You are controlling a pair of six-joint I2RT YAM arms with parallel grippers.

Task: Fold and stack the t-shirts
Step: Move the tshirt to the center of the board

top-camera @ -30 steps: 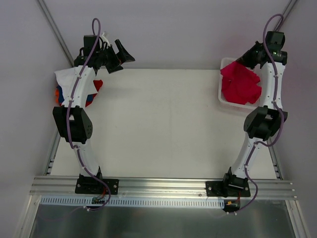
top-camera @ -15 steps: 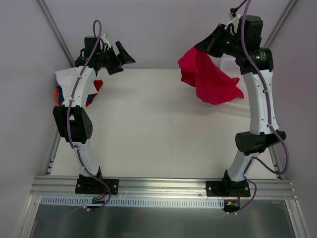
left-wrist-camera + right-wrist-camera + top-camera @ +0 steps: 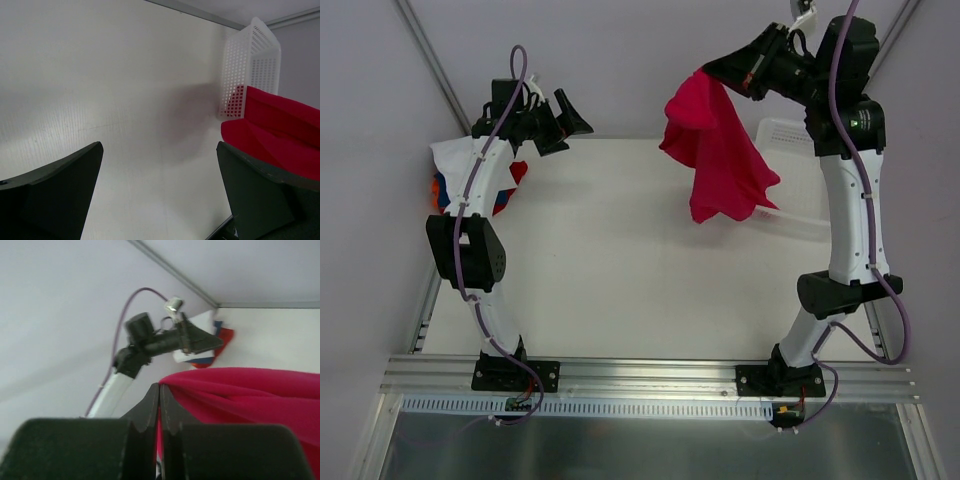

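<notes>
A large crimson-red t-shirt [image 3: 715,150] hangs in the air over the table's far right, held by one bunched edge. My right gripper [image 3: 708,72] is shut on that edge, and the cloth [image 3: 250,390] drapes down from the pinched jaws [image 3: 159,390]. The same shirt [image 3: 280,130] shows at the right of the left wrist view. Folded t-shirts [image 3: 455,175] in white, blue, orange and red lie stacked at the far left. My left gripper [image 3: 575,115] hovers open beside that stack, with nothing between its fingers [image 3: 60,185].
A white mesh basket [image 3: 795,165] stands at the far right of the table, behind the hanging shirt; it also shows as the basket [image 3: 250,65] in the left wrist view. Metal rails run along the table's edges.
My right arm has lifted the red t-shirt out of the basket and swung it up and to the left, over the table. The left arm has stayed put.
</notes>
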